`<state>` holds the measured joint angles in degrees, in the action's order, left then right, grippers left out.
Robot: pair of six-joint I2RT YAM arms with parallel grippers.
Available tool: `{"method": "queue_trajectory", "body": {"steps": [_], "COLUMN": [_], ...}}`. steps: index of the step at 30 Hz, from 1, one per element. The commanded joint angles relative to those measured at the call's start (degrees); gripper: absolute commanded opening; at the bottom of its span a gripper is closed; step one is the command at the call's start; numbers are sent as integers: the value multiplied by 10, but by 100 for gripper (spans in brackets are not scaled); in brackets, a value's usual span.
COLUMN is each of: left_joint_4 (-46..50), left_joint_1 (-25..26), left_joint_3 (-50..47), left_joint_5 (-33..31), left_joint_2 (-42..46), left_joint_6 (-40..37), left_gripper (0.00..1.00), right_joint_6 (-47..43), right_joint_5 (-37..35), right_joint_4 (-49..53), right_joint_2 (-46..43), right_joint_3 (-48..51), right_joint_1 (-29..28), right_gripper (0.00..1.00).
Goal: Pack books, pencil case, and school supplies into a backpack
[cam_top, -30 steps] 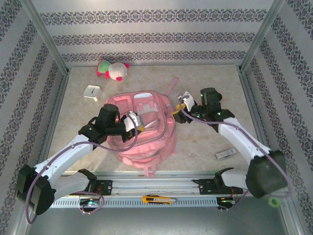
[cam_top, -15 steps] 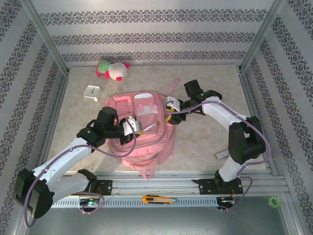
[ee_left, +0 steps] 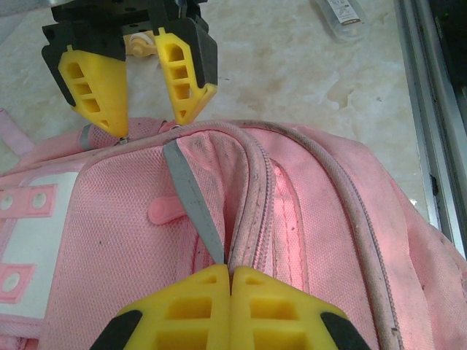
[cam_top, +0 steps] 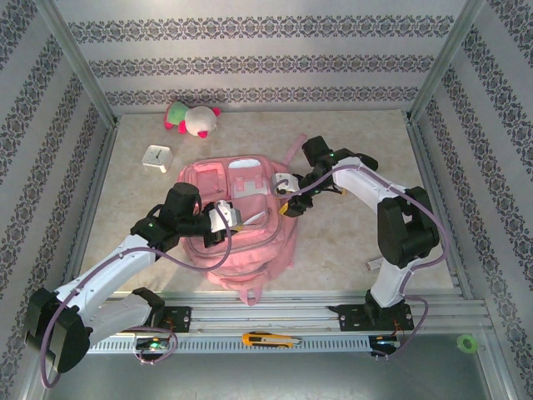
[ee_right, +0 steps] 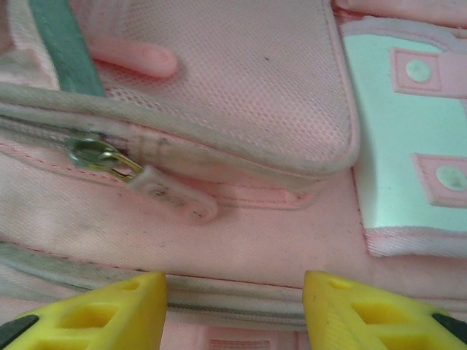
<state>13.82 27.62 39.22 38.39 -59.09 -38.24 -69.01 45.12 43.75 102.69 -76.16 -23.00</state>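
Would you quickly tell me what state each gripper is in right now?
Left gripper: closed, pinching the grey strap on the backpack.
Right gripper: open, holding nothing, near the backpack's zip pull.

Top cam sits high at the near edge, looking down over the whole counter (cam_top: 333, 250); both wrist cams hover super close over the same pink backpack (cam_top: 258, 250).

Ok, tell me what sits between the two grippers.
Left wrist view: the backpack's pink top, with a grey ribbon running from the shut left gripper up toward the open right gripper.
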Motion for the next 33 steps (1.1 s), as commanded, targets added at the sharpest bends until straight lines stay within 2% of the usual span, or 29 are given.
{"method": "queue_trajectory", "body": {"steps": [1, 9, 16, 21, 27, 33], "left_joint_4": [-6, -14, -53, -70, -78, -74], "left_joint_1": [-9, -9, -10, -10, -10, -10], "left_joint_3": [0, 0, -11, -12, -15, -15], "left_joint_5": [18, 24, -38, -38, -14, -34], "left_joint_2": [9, 9, 3, -2, -1, 5], "left_joint_6": [-17, -11, 23, 35, 42, 45], "left_gripper": [0, 0, 0, 0, 0, 0], "right_joint_6": [-15, 27, 46, 74, 124, 153], "right_joint_5": [47, 62, 88, 101, 95, 101], "right_joint_4": [44, 63, 131, 127, 88, 61], "right_joint_2": [5, 11, -11, -40, -30, -41], "right_joint_3": [-16, -21, -23, -3, -1, 6], "right_joint_1": [-21, -51, -52, -52, -49, -44], "right_gripper": [51, 50, 44, 43, 42, 41]}}
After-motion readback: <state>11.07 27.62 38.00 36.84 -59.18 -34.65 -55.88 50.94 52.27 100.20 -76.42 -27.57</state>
